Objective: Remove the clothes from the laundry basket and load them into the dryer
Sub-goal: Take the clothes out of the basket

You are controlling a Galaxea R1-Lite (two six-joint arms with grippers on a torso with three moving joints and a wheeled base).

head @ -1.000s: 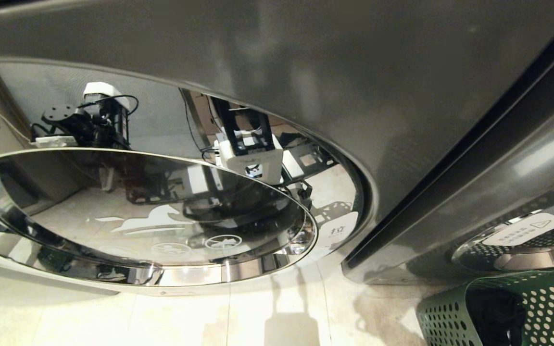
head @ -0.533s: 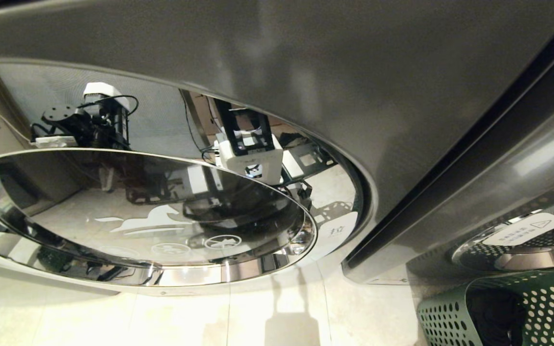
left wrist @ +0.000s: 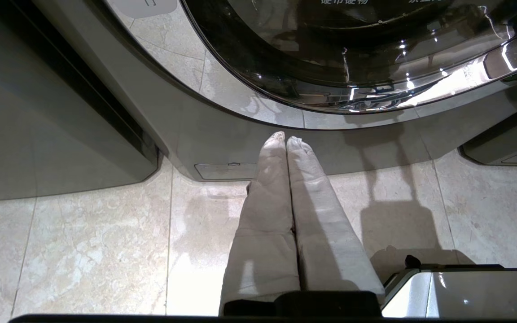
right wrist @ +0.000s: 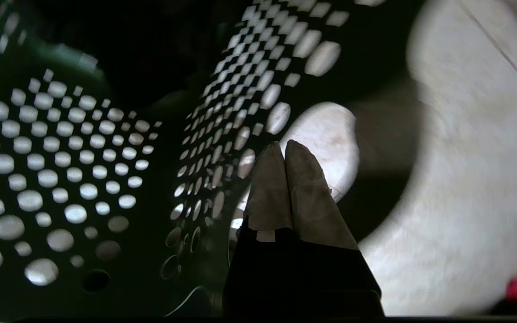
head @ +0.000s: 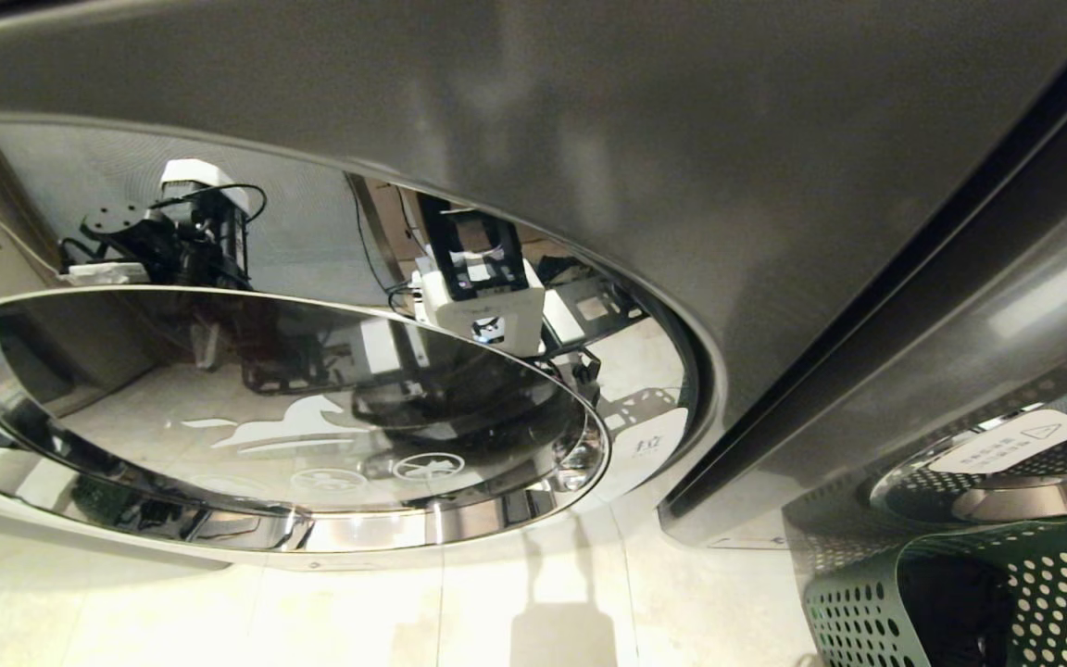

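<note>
Dark clothes [head: 950, 607] lie heaped inside the green laundry basket [head: 1034, 593], which stands on the pale tiled floor [head: 533, 611] at the foot of a grey machine; the right gripper [right wrist: 284, 146] hovers at the basket's perforated wall [right wrist: 61, 179], its fingers [right wrist: 303, 179] pressed together and holding nothing, the holed plastic just beside the fingertips and the dark hollow of the basket beyond them; the left gripper [left wrist: 285, 139] hangs over the floor with its fingers [left wrist: 267, 188] likewise closed and empty, their tips pointing at the base of a machine with a chrome-rimmed round door [left wrist: 375, 67]; in the head view a large chrome-rimmed glass door [head: 293, 417] with white icons mirrors the robot; whether this is the dryer cannot be told.
</note>
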